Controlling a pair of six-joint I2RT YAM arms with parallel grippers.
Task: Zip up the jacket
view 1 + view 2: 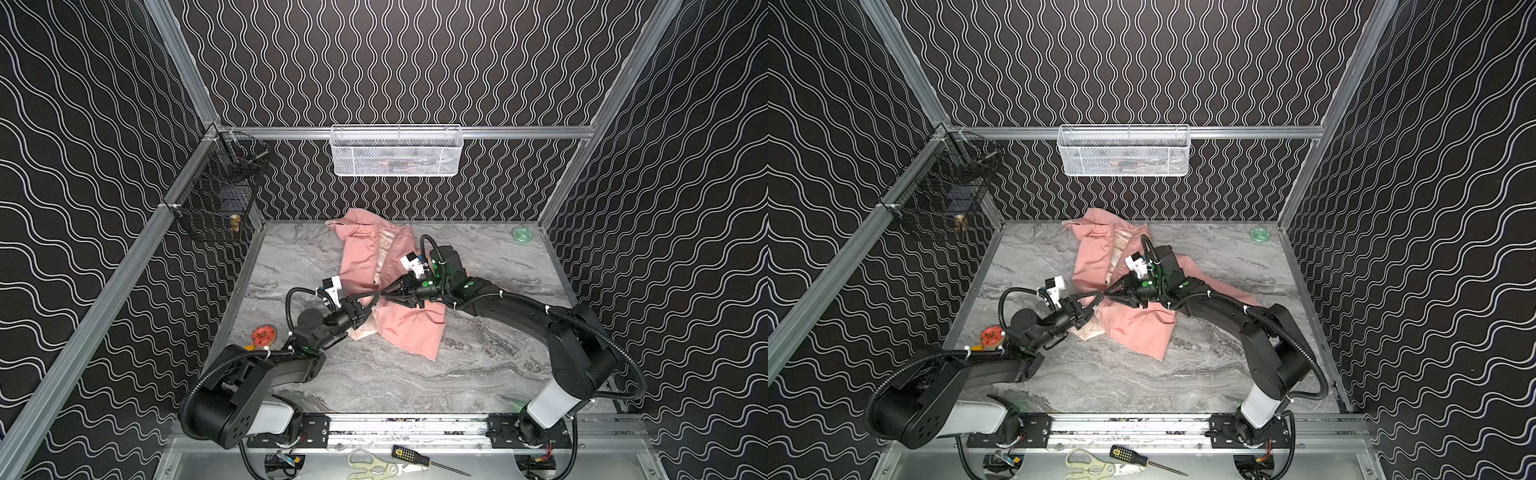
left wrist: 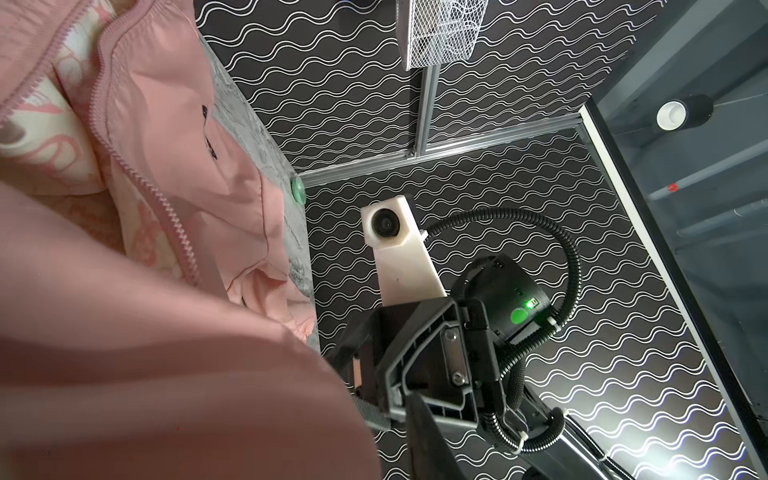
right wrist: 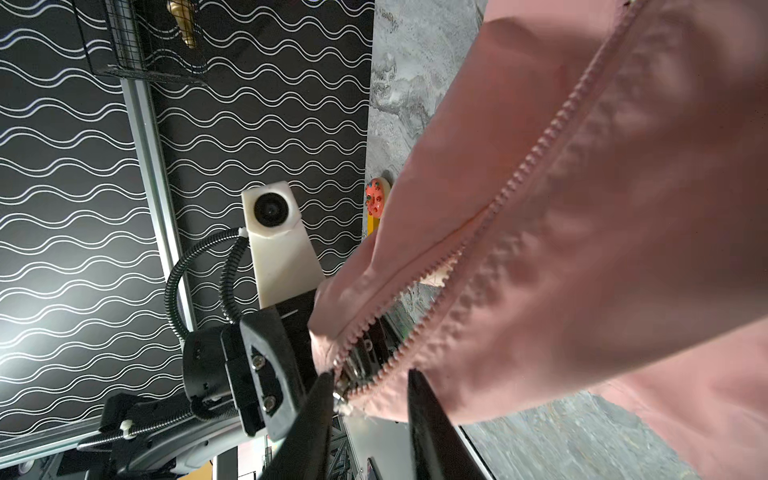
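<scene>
The salmon-pink jacket [image 1: 361, 257] [image 1: 1096, 257] lies crumpled on the marble table [image 1: 478, 374], its front open and the cream lining showing. Both grippers meet tip to tip over its lower front. My left gripper [image 1: 374, 296] [image 1: 1099, 296] is part open at a fold of the jacket [image 2: 166, 374], and that fold hides all but one dark finger [image 2: 419, 436]. My right gripper [image 1: 386, 294] [image 3: 370, 399] is open. The zipper's bottom end with the metal slider [image 3: 353, 372] sits between its fingers, and the pink zipper teeth [image 3: 540, 145] run away from there.
A white mesh basket [image 1: 397, 151] hangs on the back wall and a black wire basket [image 1: 216, 195] on the left wall. A red round toy [image 1: 263, 335] lies by the left arm, a green dish [image 1: 522, 234] at the back right. Scissors [image 1: 374, 463] and a screwdriver [image 1: 419, 457] lie on the front ledge.
</scene>
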